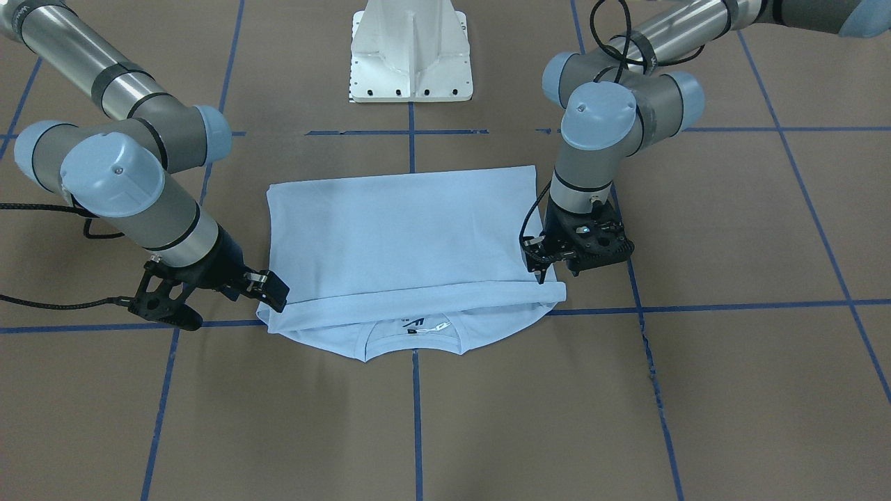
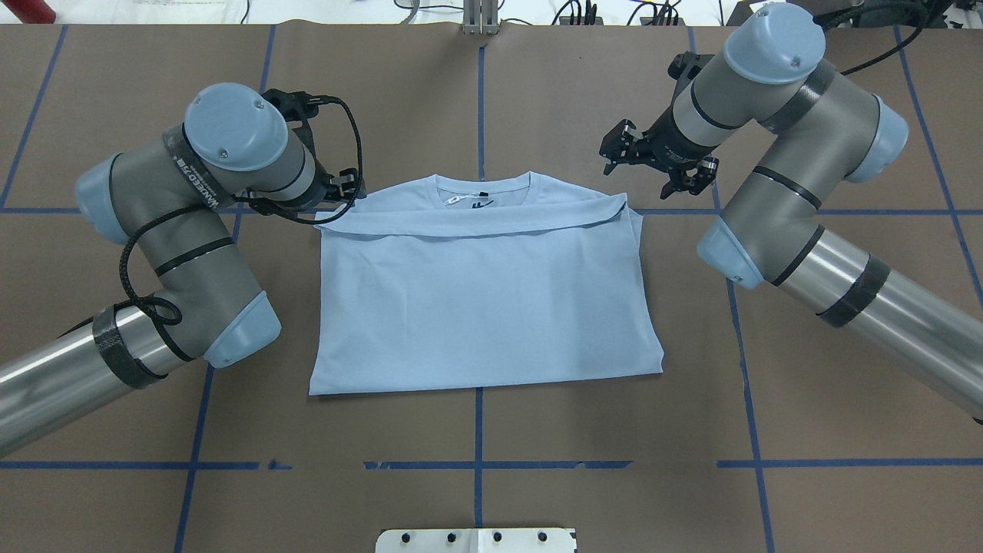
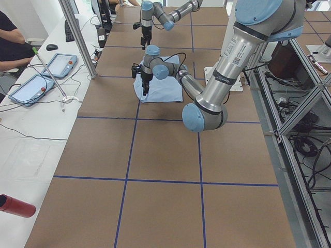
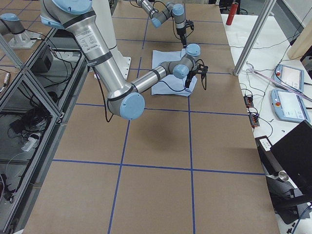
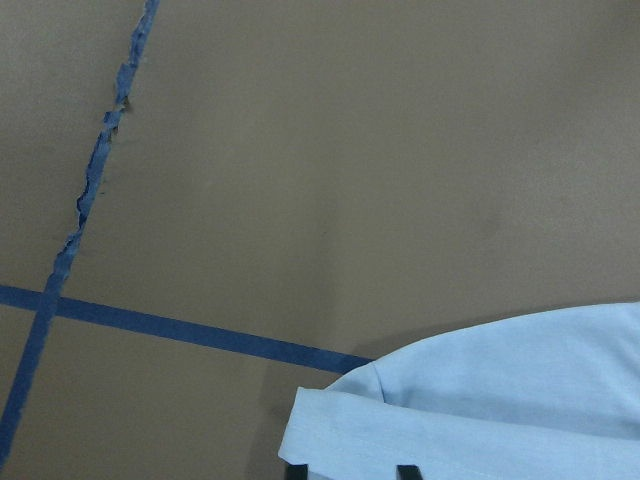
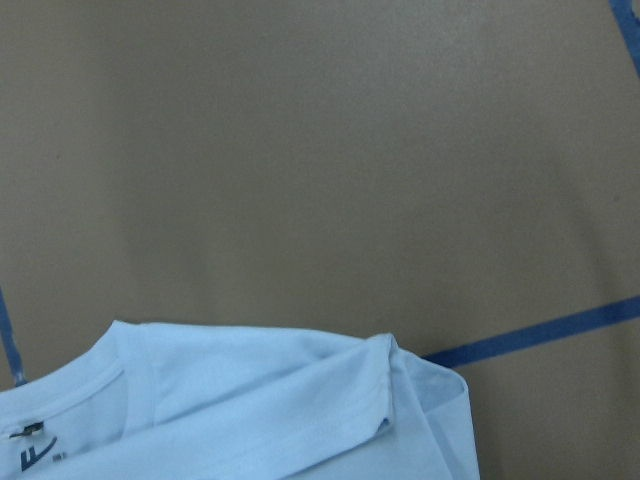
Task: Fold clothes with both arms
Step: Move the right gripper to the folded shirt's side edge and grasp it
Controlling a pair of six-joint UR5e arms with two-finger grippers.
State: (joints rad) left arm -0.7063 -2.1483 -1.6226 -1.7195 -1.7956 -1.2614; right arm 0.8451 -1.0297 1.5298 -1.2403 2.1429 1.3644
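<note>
1. Left gripper (image 5: 350, 470): sits at far left corner of T-shirt (image 2: 484, 299). Wrist cam shows two black fingertips (image 5: 405, 470) apart, w/ cloth of the folded edge between them. Wide gap, not clamped. Can't tell if the tips touch the fabric.
2. Right gripper (image 2: 651, 165): just off far right corner of the shirt, fingers spread wide, holding nothing. Overhead view shows bare table betw. it and the cloth.
3. Shirt: light blue, flat at mid table (image 2: 537, 100), folded into a rough rectangle. Top layer's hem runs left to right as a band just short of the collar.
4. Collar (image 2: 482, 184) on far side from robot, peeking past the folded hem. Dark label (image 2: 478, 204) and a small white tag show inside the neck.
5. Right wrist cam: collar curve and a bunched far right corner where the layers stack. No fingers in shot.
6. Table is brown w/ blue tape lines (image 2: 479, 115) in a grid. One line runs under the shirt's far edge.
7. White base (image 1: 411, 56) stands on near side, centred behind the shirt.
8. Side views: both arms bent over the shirt, wrists pointing down.
</note>
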